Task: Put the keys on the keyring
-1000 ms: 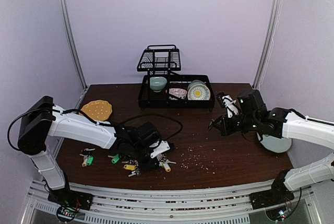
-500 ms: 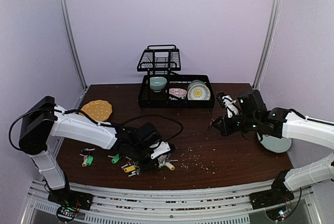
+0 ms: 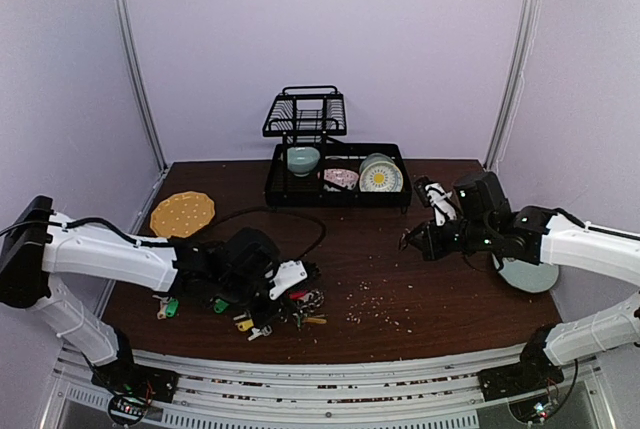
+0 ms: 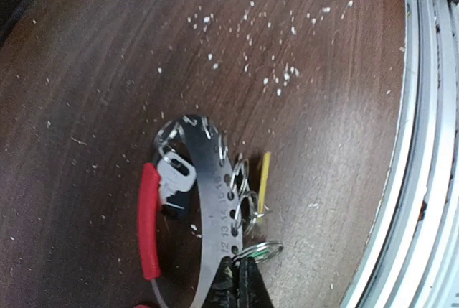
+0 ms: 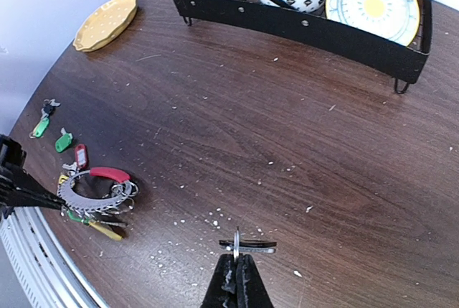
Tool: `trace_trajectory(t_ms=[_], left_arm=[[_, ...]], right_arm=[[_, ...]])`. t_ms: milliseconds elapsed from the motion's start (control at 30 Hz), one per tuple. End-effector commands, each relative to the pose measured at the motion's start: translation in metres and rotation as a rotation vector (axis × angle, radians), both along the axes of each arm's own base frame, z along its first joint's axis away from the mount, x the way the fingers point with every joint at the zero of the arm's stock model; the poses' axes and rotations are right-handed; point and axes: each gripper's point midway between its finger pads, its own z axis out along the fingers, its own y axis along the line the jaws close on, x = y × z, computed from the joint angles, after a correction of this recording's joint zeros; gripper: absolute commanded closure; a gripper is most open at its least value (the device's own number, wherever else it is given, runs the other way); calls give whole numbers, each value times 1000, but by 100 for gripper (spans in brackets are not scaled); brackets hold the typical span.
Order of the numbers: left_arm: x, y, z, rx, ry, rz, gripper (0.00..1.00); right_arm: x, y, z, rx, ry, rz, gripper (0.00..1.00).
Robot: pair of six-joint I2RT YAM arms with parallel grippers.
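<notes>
The keyring (image 4: 212, 194), a numbered metal band with a red sheathed arc (image 4: 148, 220), lies near the table's front edge, also seen as the keyring (image 3: 306, 300) from above. My left gripper (image 4: 240, 265) is shut on the band's lower end, beside a small split ring (image 4: 258, 250). A yellow tag (image 4: 265, 174) hangs from the band. Loose keys with green tags (image 3: 170, 306) lie left of it. My right gripper (image 5: 237, 256) hovers mid-table, shut on the split ring of a dark-tagged key (image 5: 252, 245).
A black dish rack (image 3: 335, 200) with bowls and plates stands at the back. A yellow plate (image 3: 182, 212) sits back left and a grey plate (image 3: 528, 276) under the right arm. A black cable (image 3: 300, 217) loops mid-table. Crumbs (image 3: 375, 299) are scattered near the front.
My left gripper has closed on the keyring's band and the left arm has drawn back leftward. The right arm and its key have not moved.
</notes>
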Motion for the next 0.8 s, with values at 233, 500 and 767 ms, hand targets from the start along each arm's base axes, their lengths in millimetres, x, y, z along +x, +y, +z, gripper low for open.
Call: trace_trajectory(t_ms=[233,500,767], left_arm=[[26,-20,170,-481,-274,98,100],[31,-2,220,-595,-441,155,100],[56,0,178,-439,-398,290,100]], right_arm=[[-75,77,59,195,-72,508,100],[-116,97,68,253,-34,727,100],[-119,97,0,191,223,660,100]])
